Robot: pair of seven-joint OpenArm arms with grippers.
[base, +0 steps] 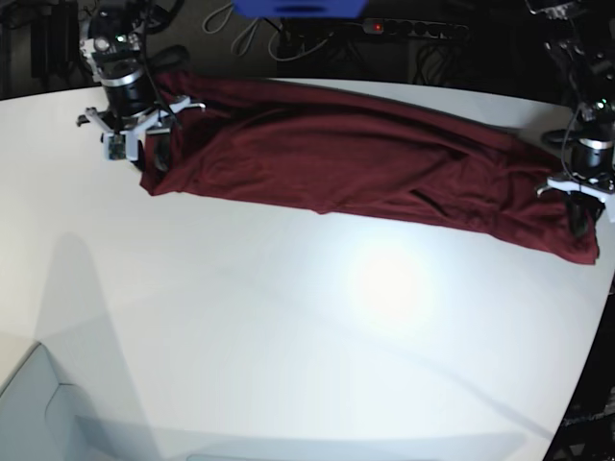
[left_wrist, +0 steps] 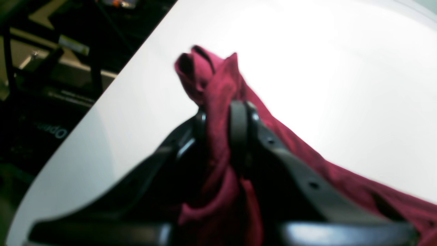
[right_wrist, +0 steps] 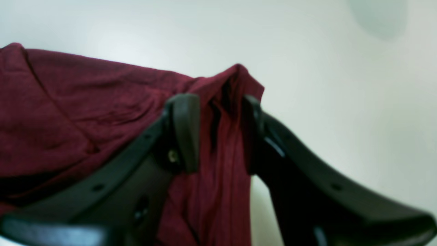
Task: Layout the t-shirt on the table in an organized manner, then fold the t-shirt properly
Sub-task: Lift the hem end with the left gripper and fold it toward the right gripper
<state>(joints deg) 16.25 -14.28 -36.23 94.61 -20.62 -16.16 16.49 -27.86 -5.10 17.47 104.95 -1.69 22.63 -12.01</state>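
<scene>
The dark red t-shirt (base: 365, 154) lies stretched in a long rumpled band across the far part of the white table (base: 288, 317). At its left end in the base view, my right gripper (base: 159, 152) stands part open around a bunched corner. In the right wrist view the right gripper (right_wrist: 218, 133) is part open around a fold of the t-shirt (right_wrist: 68, 102). My left gripper (base: 579, 213) holds the band's other end near the table's right edge. Up close, the left gripper (left_wrist: 220, 126) is shut on twisted t-shirt (left_wrist: 211, 78) fabric above the table (left_wrist: 307, 68).
Behind the table's far edge is a dark floor with cables and a power strip (base: 413, 29). A blue object (base: 298, 8) shows at the top. The left wrist view shows the table's edge with dark equipment (left_wrist: 51, 85) beyond it.
</scene>
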